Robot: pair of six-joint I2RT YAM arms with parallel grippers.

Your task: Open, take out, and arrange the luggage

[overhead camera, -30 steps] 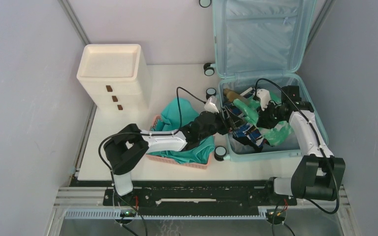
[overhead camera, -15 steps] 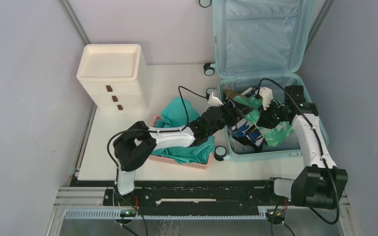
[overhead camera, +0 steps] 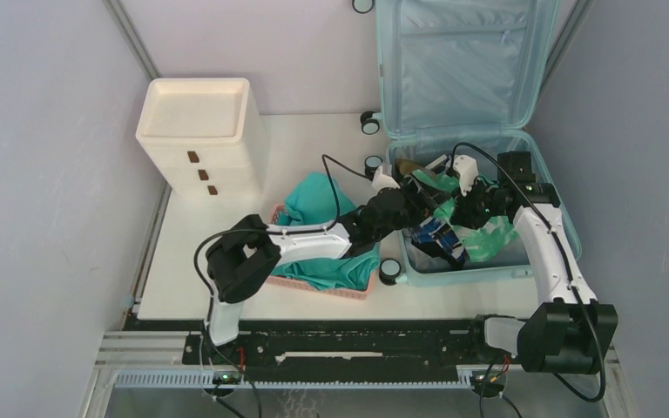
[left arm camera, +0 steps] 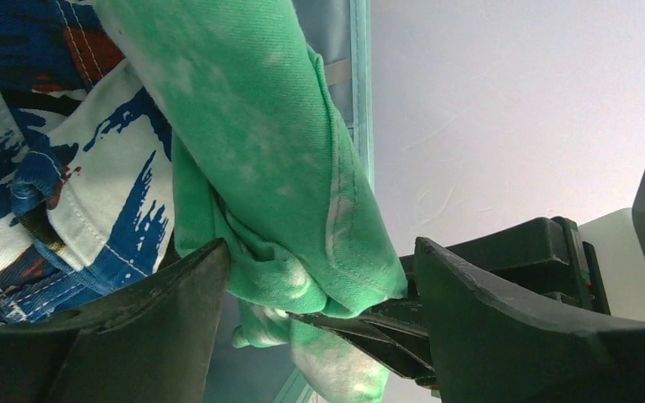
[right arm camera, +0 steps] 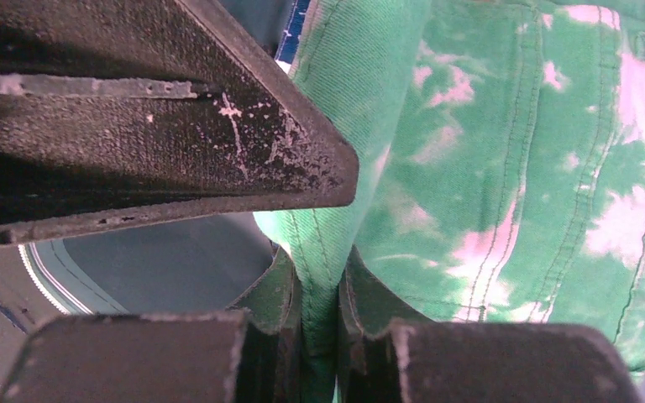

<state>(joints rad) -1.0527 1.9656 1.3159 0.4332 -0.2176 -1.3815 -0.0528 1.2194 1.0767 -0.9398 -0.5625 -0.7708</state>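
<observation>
On the right rear of the desk [overhead camera: 183, 235]: the luggage [overhead camera: 462, 61], open, lid standing upright toward the back wall with its light blue lining facing forward, lower shell lying flat. Small black-and-white caster wheels [overhead camera: 370, 122] along its left side.

Inside the lower shell: a green bleach-mottled garment [right arm camera: 504, 168] and a blue, white and red patterned garment [left arm camera: 67, 168], bunched together.

Right tool [right arm camera: 319, 302] pinched tight on a fold of the green garment, holding that fold up over the shell. Left tool [left arm camera: 319, 252] extended in over the luggage's left wall, jaws spread wide, a hanging fold of the green garment between them but not gripped. Patterned garment just beside that fold in the left wrist view.

Left of the luggage, toward the front: a shallow pink basket [overhead camera: 348, 292] holding heaped teal cloth [overhead camera: 314, 205], partly under the left arm. At the left rear, well apart from the luggage: a cream-white drawer cabinet [overhead camera: 196, 131].
</observation>
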